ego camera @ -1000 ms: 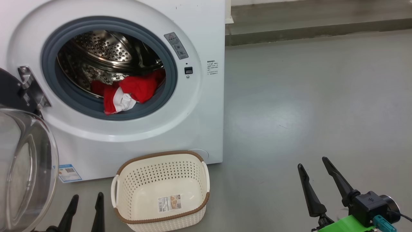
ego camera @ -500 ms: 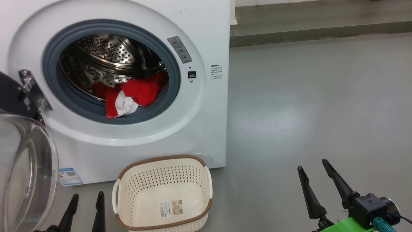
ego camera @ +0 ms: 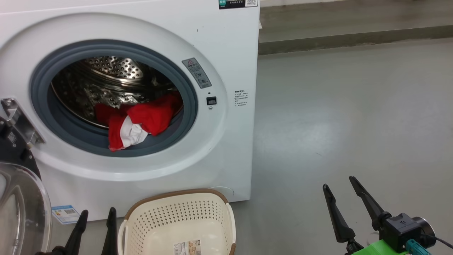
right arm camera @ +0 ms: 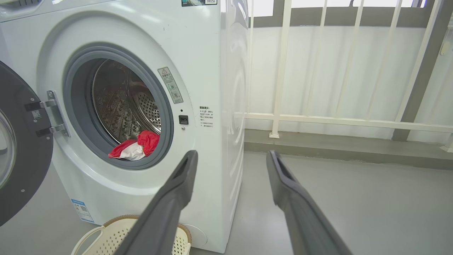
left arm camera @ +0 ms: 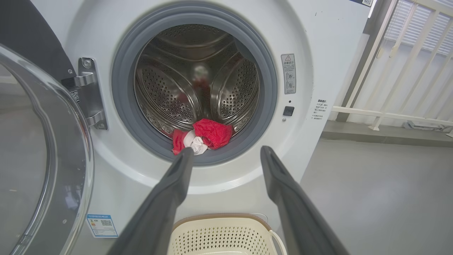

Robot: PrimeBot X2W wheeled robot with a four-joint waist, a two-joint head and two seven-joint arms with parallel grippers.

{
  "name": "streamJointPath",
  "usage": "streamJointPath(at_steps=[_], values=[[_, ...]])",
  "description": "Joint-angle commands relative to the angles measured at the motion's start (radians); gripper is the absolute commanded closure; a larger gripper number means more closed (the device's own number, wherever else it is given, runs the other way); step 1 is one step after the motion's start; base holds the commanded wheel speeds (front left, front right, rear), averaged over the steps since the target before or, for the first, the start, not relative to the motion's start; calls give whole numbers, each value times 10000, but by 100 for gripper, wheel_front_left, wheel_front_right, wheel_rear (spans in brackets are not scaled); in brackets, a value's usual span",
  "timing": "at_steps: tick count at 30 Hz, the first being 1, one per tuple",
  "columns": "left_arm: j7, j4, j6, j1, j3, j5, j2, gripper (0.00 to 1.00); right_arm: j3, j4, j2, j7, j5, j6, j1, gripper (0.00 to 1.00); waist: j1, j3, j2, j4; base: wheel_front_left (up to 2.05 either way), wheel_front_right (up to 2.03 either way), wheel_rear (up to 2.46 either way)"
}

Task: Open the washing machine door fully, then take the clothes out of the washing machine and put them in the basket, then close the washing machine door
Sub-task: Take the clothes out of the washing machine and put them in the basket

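Jaws of my left gripper, seven o'clock, and right gripper, five o'clock: spread wide, holding nothing; clothes lie in the washing machine's mouth, nine o'clock; advise left reach, pinching the bunched middle, lifting clear before the basket.

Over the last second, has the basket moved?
No. The basket keeps its place relative to the washing machine; the whole view slid down, so the camera moved.

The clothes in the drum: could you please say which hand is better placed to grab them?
Probably left: the left hand points at the clothes; the right hand aims at the washer's side.
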Motion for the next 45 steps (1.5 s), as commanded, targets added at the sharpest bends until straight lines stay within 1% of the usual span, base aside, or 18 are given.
streamJointPath(at_steps=[1,10,27,36,45], values=[[10,-201,123,-316,329,137,209,0,194,-208,-136,-65,16,62,-372,0,0,8,0,-8,32,-32,0],[24,-117,298,-383,317,158,200,0,202,-181,-137,-65,47,62,-360,0,0,0,0,3,3,-3,0],[-26,109,380,-709,138,142,165,0,320,-199,-220,-65,82,62,-342,0,0,83,0,168,0,0,0],[-27,430,516,-1355,6,193,79,0,405,-261,-315,-65,56,62,-420,0,0,335,0,232,0,0,0],[-29,745,536,-2313,-224,253,-52,0,481,-251,-301,-65,22,62,-645,0,0,827,0,316,0,0,0]])
